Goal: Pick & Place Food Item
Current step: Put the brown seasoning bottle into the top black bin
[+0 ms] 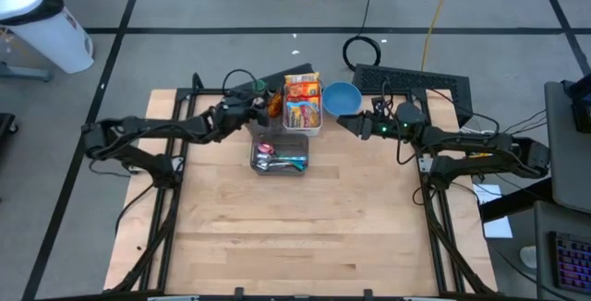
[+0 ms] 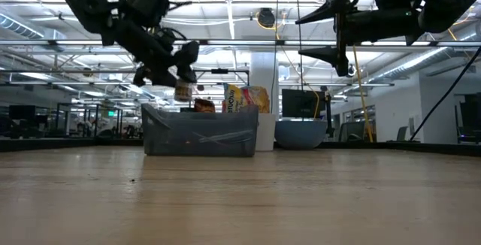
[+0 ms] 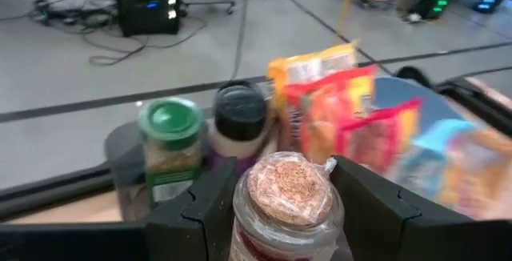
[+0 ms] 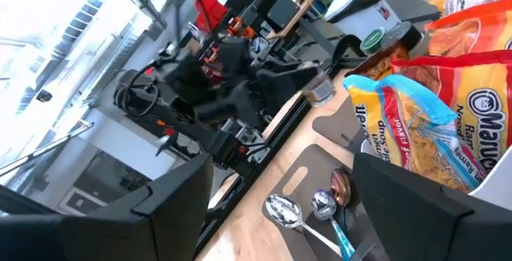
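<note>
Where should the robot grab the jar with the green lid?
Probably by its sides, just under the green lid, coming down from above. The jar stands upright, with a black-lidded jar close beside it and snack bags beyond, so the pincer fingers fit best on its two freer sides.

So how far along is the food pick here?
Done: the left gripper is shut on the cork-lidded glass jar and holds it in the air. In hand: the jar hangs beside the white bin of snack packets. Left: setting it down; where cannot be told. The right gripper waits open beside the blue bowl.
</note>
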Controlling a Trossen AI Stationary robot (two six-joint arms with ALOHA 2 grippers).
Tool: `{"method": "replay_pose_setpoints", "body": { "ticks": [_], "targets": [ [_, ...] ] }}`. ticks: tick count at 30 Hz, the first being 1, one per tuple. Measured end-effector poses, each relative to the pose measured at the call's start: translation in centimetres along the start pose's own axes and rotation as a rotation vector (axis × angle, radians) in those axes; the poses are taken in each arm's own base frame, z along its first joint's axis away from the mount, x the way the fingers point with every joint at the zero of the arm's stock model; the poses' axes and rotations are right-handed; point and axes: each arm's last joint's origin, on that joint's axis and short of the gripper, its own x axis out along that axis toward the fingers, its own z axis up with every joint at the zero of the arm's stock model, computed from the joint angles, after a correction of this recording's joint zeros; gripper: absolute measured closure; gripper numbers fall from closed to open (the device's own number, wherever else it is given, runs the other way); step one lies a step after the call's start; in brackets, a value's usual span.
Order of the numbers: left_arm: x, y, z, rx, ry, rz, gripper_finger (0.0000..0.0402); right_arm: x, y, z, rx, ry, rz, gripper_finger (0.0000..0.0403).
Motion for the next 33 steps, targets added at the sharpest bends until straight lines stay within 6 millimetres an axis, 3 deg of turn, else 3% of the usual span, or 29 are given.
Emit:
{"method": "replay_pose_setpoints", "body": {
  "ticks": [20,33],
  "targets": [
    [3.8,1.9,-3.4,-0.059,0.057,0.204,0.0219,0.0,-0.4,-0.2,-0.017,0.009,-0.05,0.011],
    [5.6,1.9,-5.0,-0.084,0.029,0.2,0.0219,0.0,-0.5,-0.3,-0.014,0.022,-0.064,0.011]
  ]
}}
